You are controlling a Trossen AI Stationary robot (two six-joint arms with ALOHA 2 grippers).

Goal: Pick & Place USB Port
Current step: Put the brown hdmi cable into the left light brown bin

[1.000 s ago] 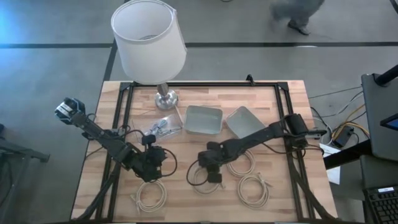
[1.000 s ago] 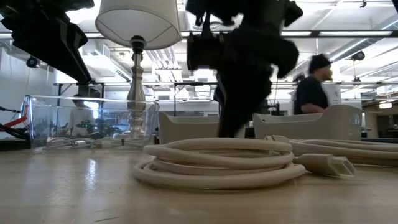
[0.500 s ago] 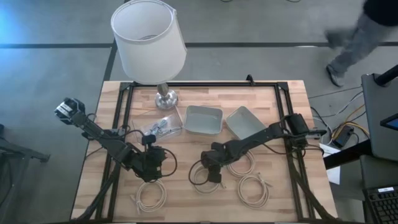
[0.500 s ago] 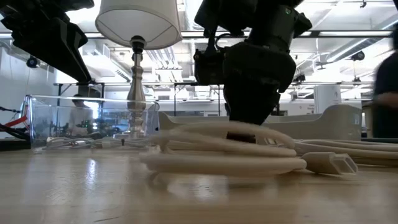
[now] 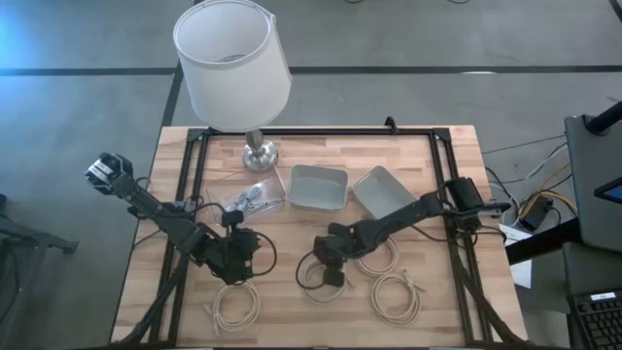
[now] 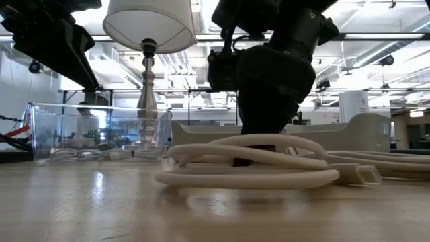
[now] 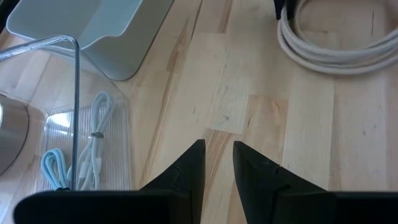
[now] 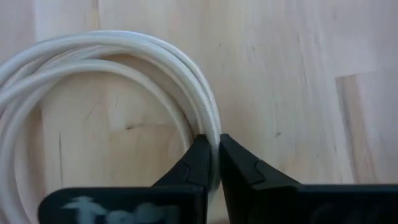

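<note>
A white coiled cable (image 5: 313, 282) lies on the wooden table, left of two more coils (image 5: 377, 257) (image 5: 397, 297). A further coil (image 5: 236, 306) lies near the left arm. My right gripper (image 5: 330, 264) stands over the first coil and is shut on its strands (image 8: 214, 146). In the low view the coil's (image 6: 248, 165) upper loops arch above the lower ones, and its plug (image 6: 356, 175) rests on the table. My left gripper (image 5: 238, 255) waits above bare wood, its fingers (image 7: 217, 163) a narrow gap apart. My right gripper pinches the bundle of strands on one side of the coil's ring (image 8: 213, 127) between its two fingers. It comes from above, pointing down, with the fingers across the strands. The held loops (image 6: 245, 142) are raised, and the lower loops (image 6: 248, 180) are just off the table too.
Two grey trays (image 5: 318, 187) (image 5: 379, 190) sit toward the far edge. A clear box (image 5: 255, 199) with small cables stands left of them, and a lamp's base (image 5: 259, 153) behind it. A black frame (image 5: 194, 194) borders the work area. Bare wood lies between the two grippers.
My right gripper has come down onto the coil. The coil's upper loops have risen off the lower ones, and the whole coil has shifted a little. A person has walked past beyond the far edge and left the view.
</note>
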